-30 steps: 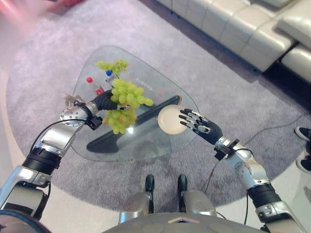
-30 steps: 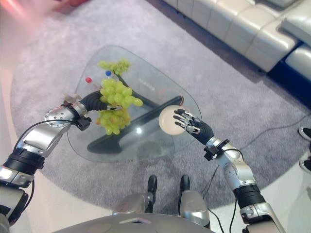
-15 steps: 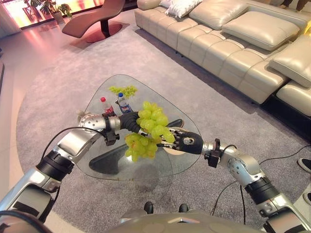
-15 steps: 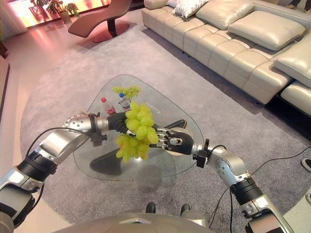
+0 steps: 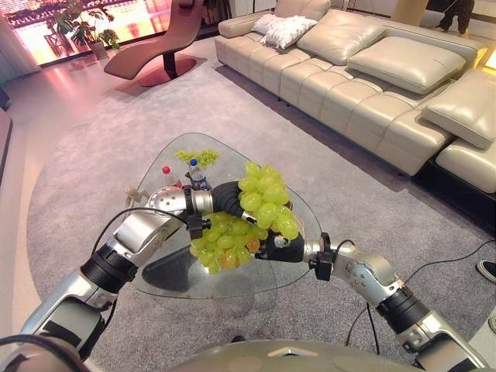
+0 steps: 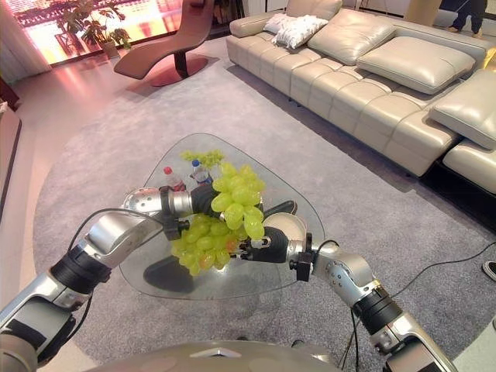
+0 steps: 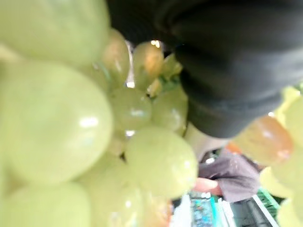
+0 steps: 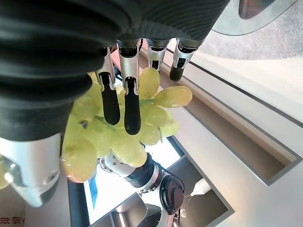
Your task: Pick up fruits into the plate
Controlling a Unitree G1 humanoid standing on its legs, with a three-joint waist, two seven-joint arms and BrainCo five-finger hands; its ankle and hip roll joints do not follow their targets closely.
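Note:
My left hand (image 5: 227,198) is shut on a big bunch of green grapes (image 5: 263,203) and holds it above the glass table (image 5: 232,280). The grapes (image 7: 57,123) sit right against that hand in the left wrist view. The cream plate (image 6: 287,225) lies on the table just right of the bunch, partly hidden by it. My right hand (image 6: 262,249) reaches in beside the plate, under the hanging bunch. Its straight fingers (image 8: 132,101) touch the grapes (image 8: 158,99), so it is open. A second, smaller bunch (image 5: 196,156) lies at the table's far edge.
Two small bottles, one red-capped (image 5: 167,177) and one blue-capped (image 5: 198,178), stand on the table behind my left hand. A cream sofa (image 5: 364,77) runs along the right and a lounge chair (image 5: 155,58) stands at the back. A person's legs (image 5: 457,12) show at the far right.
The camera has tilted up. My left hand carried the bunch right, towards the plate. My right hand moved left from the plate's rim to under the bunch and now touches the grapes.

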